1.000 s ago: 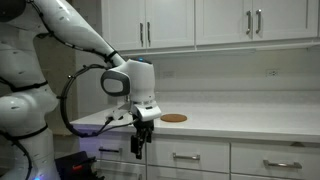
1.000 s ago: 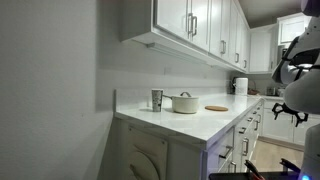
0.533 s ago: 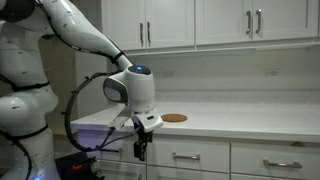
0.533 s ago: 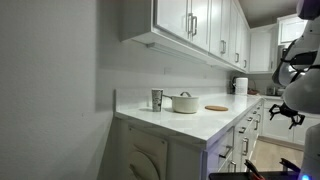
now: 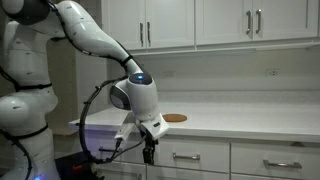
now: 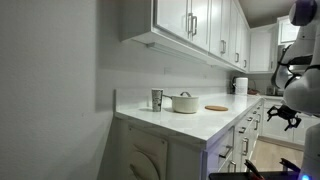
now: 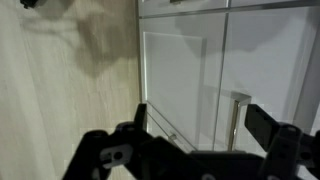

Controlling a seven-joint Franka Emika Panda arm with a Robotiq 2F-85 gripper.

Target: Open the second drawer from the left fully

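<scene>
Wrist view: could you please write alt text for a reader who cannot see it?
The open black claw points at white panelled cabinet fronts, with a silver bar handle showing between its fingers. A pale wood-grain surface fills the left side.

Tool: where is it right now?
In an exterior view the tool hangs below the countertop edge, in front of the drawer fronts, just left of the handle on the second drawer from the left.

We found no readable text, label, brand, number or sign on anything in any of the three views.
</scene>
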